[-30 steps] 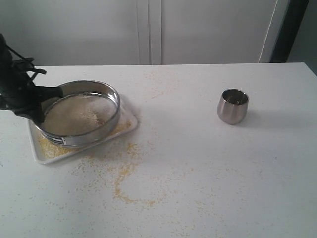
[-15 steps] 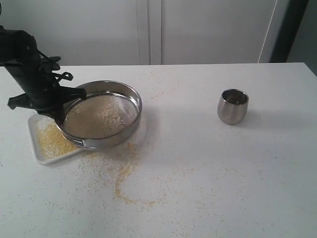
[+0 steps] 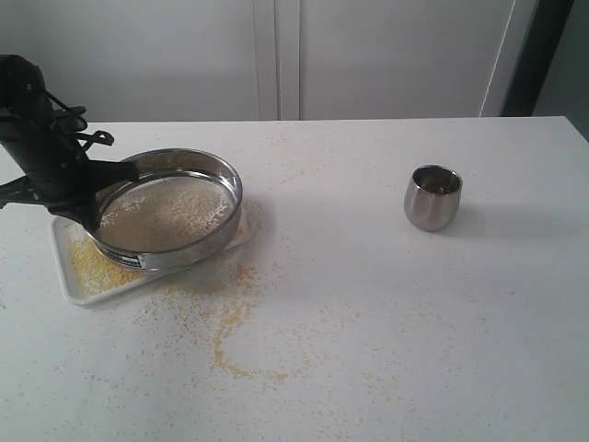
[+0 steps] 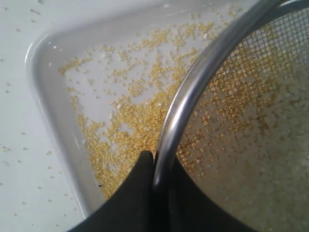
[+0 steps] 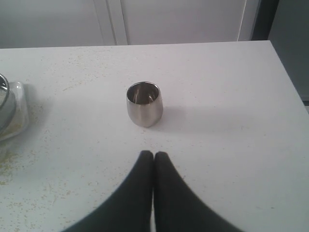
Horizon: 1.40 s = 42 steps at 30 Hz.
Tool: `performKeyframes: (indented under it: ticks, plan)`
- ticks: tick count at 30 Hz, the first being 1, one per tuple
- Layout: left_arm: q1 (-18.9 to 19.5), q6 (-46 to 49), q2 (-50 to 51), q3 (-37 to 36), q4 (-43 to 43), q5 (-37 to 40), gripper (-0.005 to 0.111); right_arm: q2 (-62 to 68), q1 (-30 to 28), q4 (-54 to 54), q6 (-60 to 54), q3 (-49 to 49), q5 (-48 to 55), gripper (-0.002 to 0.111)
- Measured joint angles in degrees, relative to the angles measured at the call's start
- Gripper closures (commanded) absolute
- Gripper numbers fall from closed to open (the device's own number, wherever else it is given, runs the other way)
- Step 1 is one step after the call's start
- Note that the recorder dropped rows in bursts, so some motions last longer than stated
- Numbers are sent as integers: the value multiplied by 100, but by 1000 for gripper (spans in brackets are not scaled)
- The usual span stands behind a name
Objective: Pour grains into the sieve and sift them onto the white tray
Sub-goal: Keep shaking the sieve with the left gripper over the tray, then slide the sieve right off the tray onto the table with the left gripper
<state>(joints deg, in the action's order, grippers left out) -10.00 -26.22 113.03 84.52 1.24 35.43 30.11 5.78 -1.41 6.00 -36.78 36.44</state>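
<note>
- Over the white tray (image 3: 64,267), at the worktop's (image 3: 368,322) left, my left fingers (image 4: 137,191) pinch the sieve (image 3: 177,259) by its rim.
- Pale grains (image 3: 175,207) lie inside it, golden ones on the tray.
- My right fingers (image 5: 144,186) are pressed together, well away from the steel cup (image 5: 144,104).

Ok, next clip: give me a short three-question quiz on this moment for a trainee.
1. True or false: the left gripper is shut on the sieve rim.
2. Where is the cup? A) inside the sieve B) upright on the table, apart from the tray C) tipped over on the tray
3. Fill in: the grains lying on the tray look ___ in colour.
Key: 1 true; 2 B; 3 golden-yellow.
</note>
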Motion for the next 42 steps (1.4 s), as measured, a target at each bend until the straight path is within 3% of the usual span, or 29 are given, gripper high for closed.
performKeyframes:
  ticks: [19,42]
  plan:
    - [-123,222,-525,0,24,668,107,0,0,0,0,0,0,108]
    - [-2019,294,-733,0,12,1148,107,0,0,0,0,0,0,108]
